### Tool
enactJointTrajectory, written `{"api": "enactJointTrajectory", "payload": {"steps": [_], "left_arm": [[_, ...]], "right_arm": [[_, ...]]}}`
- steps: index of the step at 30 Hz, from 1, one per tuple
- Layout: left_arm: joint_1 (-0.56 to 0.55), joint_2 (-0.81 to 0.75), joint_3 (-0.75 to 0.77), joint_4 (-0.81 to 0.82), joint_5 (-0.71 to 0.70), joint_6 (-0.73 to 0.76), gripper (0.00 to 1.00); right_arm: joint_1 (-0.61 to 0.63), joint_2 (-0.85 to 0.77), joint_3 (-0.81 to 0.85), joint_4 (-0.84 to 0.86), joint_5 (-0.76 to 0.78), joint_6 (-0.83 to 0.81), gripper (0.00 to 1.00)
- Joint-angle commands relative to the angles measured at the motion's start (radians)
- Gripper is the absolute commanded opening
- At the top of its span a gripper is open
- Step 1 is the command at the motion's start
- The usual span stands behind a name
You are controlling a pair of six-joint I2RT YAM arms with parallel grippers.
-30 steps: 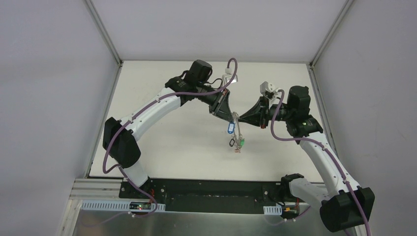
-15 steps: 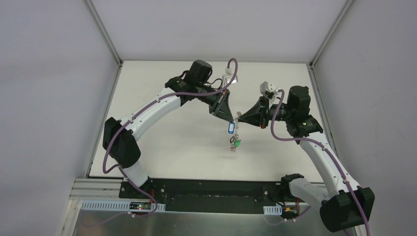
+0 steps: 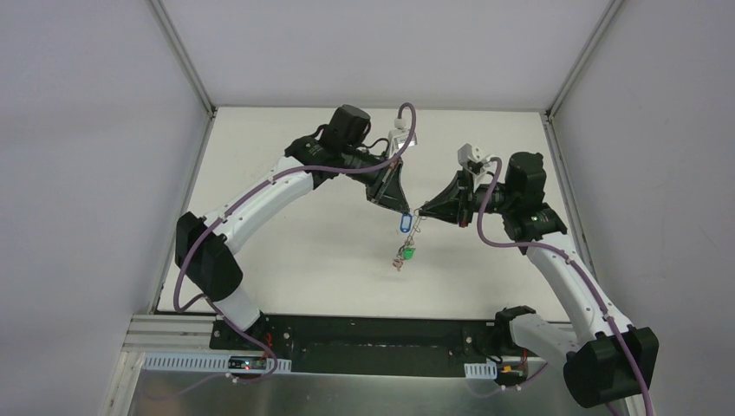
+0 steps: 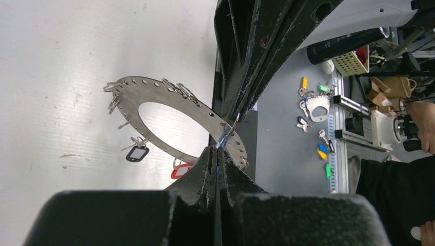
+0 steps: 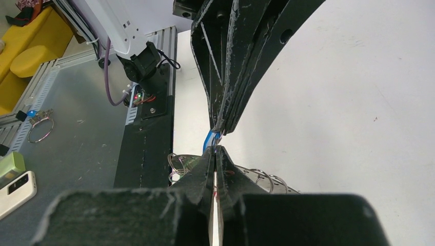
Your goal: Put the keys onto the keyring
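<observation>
The grey keyring [image 4: 154, 91] hangs in the air over the table's middle, tilted, with a black-tagged key [image 4: 137, 152] and a red-tagged key [image 4: 179, 171] on its rim loops. A green tag [image 3: 406, 253] dangles at its low end. My left gripper [image 3: 406, 211] and right gripper [image 3: 419, 211] meet tip to tip at its upper rim. The left gripper [image 4: 219, 149] is shut on a blue-tagged key [image 3: 405, 223]. The right gripper [image 5: 215, 148] is shut on the keyring's rim [image 5: 279, 188], by a small loop.
Pale table [image 3: 295, 243] with walls on three sides and a black base rail [image 3: 364, 334] at the near edge. Beyond the rail a grey bench holds spare tagged keys [image 4: 322, 151], a loose key ring [image 5: 38, 128] and a phone [image 5: 15, 187].
The hanging keyring has swung down-left, its low end with the green tag now further left. Both gripper tips stay together, and the left arm has shifted slightly left.
</observation>
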Motion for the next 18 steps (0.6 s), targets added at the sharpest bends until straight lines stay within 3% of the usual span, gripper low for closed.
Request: {"api": "enactJointTrajectory", "payload": {"steps": [1, 5, 18], "left_arm": [[-0.006, -0.076, -0.036, 0.018, -0.067, 0.005, 0.0], [-0.016, -0.088, -0.055, 0.052, -0.11, -0.031, 0.0], [-0.025, -0.077, -0.086, 0.13, -0.061, -0.098, 0.0]], "right_arm": [[-0.015, -0.007, 0.005, 0.07, -0.05, 0.032, 0.0], [-0.016, -0.004, 0.009, 0.072, -0.058, 0.047, 0.0], [-0.012, -0.005, -0.011, 0.154, -0.067, 0.123, 0.0]]}}
